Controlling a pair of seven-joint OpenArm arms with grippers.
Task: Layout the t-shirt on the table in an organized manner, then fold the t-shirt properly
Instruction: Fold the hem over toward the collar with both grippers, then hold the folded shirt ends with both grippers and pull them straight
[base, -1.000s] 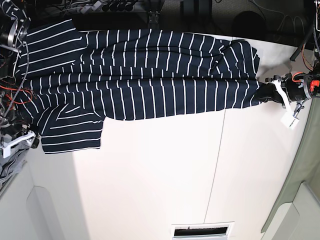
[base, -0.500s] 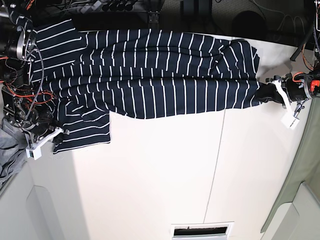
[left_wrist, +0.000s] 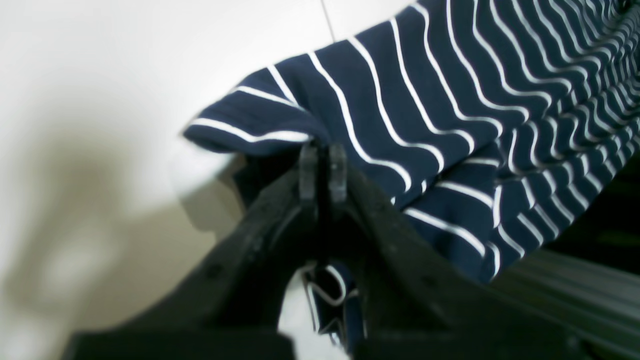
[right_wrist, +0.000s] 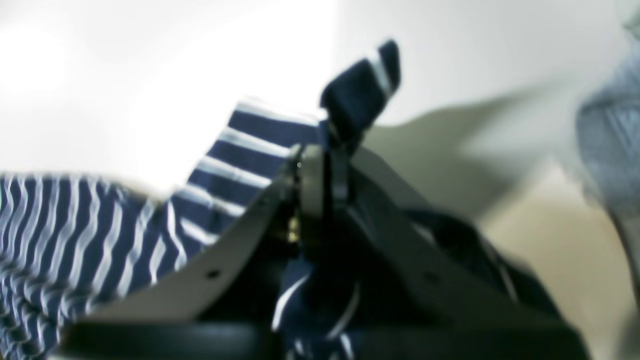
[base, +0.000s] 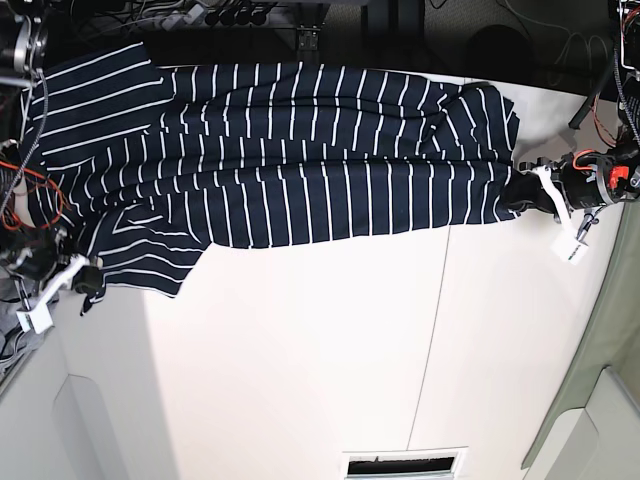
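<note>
A navy white-striped shirt (base: 290, 150) stretches across the white counter (base: 320, 340) between the left gripper (left_wrist: 323, 167) and right gripper (right_wrist: 325, 170), each pinching an edge.

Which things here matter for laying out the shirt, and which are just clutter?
For the job:
- t-shirt, stretched across the table
- left gripper, shut on one end
- right gripper, shut on the other end

Lying about:
- grey cloth near the right gripper
</note>
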